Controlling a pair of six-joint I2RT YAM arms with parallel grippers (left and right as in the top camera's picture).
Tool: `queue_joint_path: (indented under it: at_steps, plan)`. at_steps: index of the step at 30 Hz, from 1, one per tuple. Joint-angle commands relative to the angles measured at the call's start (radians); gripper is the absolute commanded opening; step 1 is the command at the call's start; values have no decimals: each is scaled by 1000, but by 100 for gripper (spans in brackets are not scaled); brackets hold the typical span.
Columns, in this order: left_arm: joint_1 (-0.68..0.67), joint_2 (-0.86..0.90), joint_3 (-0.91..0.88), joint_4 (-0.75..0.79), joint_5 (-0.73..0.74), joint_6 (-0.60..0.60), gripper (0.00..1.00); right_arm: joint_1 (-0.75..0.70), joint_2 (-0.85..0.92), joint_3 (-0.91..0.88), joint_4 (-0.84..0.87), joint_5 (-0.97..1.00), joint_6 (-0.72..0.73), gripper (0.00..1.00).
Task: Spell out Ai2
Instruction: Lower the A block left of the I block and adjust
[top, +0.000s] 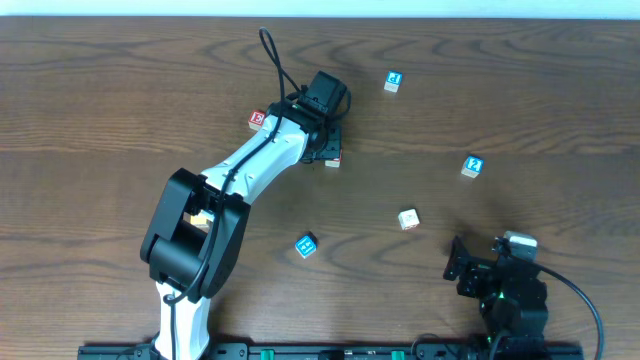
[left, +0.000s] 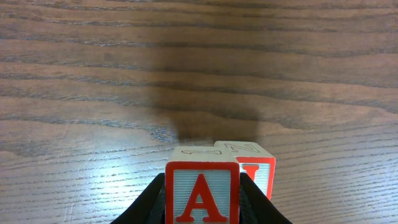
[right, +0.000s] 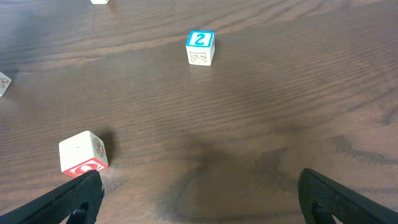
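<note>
My left gripper (left: 202, 208) is shut on a red-framed "A" block (left: 202, 194), which rests on or just above the wood table. A second red block with an "I" face (left: 254, 167) stands touching it, just behind and to the right. In the overhead view the left gripper (top: 328, 148) covers these blocks; only a red-edged corner (top: 334, 160) shows. The blue "2" block (right: 200, 47) (top: 472, 166) stands alone on the right. My right gripper (right: 199, 199) (top: 462, 262) is open and empty, low near the front right.
A white block with a red face (right: 83, 153) (top: 408, 219) lies by the right gripper's left finger. A red block (top: 258, 120) sits left of the left gripper. Blue blocks stand at the far back (top: 394, 82) and front middle (top: 306, 245).
</note>
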Motion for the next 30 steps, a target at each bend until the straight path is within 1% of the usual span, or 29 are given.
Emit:
queue_joint_path:
  at_steps: [1,5,11,19,25,30]
  plan:
    - [-6,52,-3,-19,-25,-8,6,-6,-5,-4,-2,-3,-14,99]
    - [-3,46,10,-42,-38,-8,6,-6,-5,-4,-2,-3,-14,99]
    - [-3,12,24,-57,-127,-8,6,-6,-5,-4,-2,-3,-14,99]
    - [-5,13,23,-60,-119,-25,6,-6,-5,-4,-2,-3,-14,99]
    - [-5,13,23,-56,-117,-66,6,-6,-5,-4,-2,-3,-14,99]
    - [-6,13,22,-51,-96,-68,6,-6,-5,-4,-2,-3,-14,99]
